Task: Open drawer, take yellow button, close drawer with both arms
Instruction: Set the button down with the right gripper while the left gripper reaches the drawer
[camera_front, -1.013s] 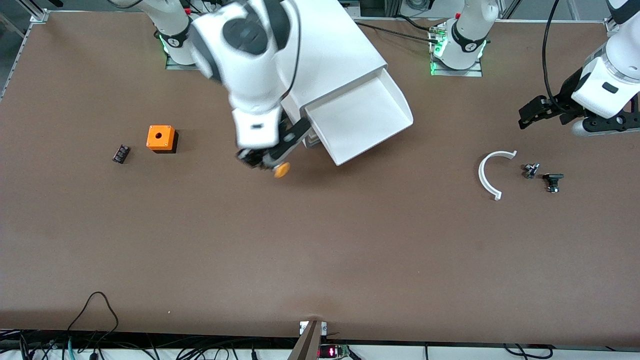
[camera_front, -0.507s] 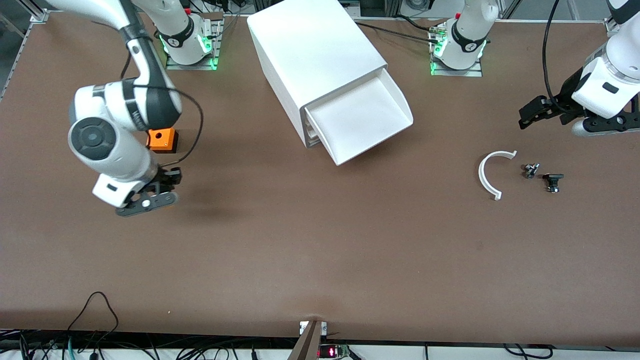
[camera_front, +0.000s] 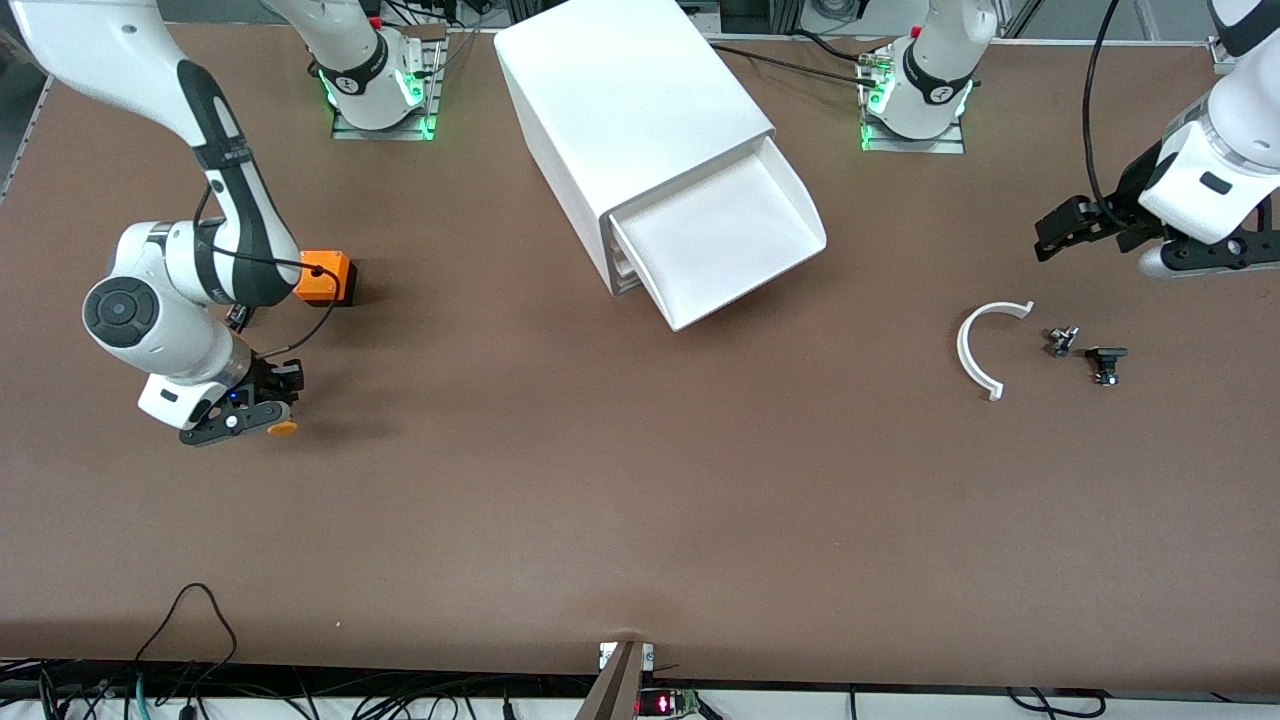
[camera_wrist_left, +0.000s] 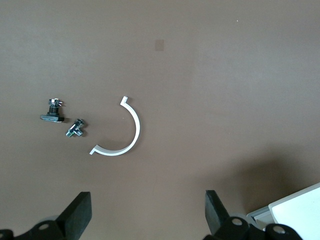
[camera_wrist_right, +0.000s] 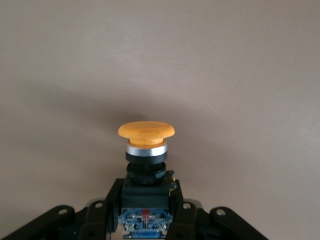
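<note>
The right pincer (camera_front: 262, 418), at the lower left of the front view, is clamped on the small push button with a round orange-yellow mushroom cap (camera_front: 282, 429). In the right wrist view the black fingers (camera_wrist_right: 114, 200) press the button's dark body from both sides, so the silver collar and the cap (camera_wrist_right: 146, 131) stick out past the fingertips, over bare brown table (camera_front: 620, 480). The button is held over the table toward the right arm's end, lower in the frame than the orange cube with a hole (camera_front: 324, 277) and a small black part (camera_front: 238, 315) half hidden by the arm.

At the upper centre stands the big white box cabinet (camera_front: 630, 110), its uppermost shallow white tray drawer (camera_front: 722, 240) pulled out.

The left pincer (camera_front: 1085, 222), at the upper right edge, waits with its fingers spread wide; the left wrist view shows both black fingertips (camera_wrist_left: 80, 212) well apart. It hangs high over the table, slightly beyond a curved white plastic strip (camera_front: 978, 350), a small metal screw fitting (camera_front: 1060, 341) and a black flat-headed bolt part (camera_front: 1104, 361).
</note>
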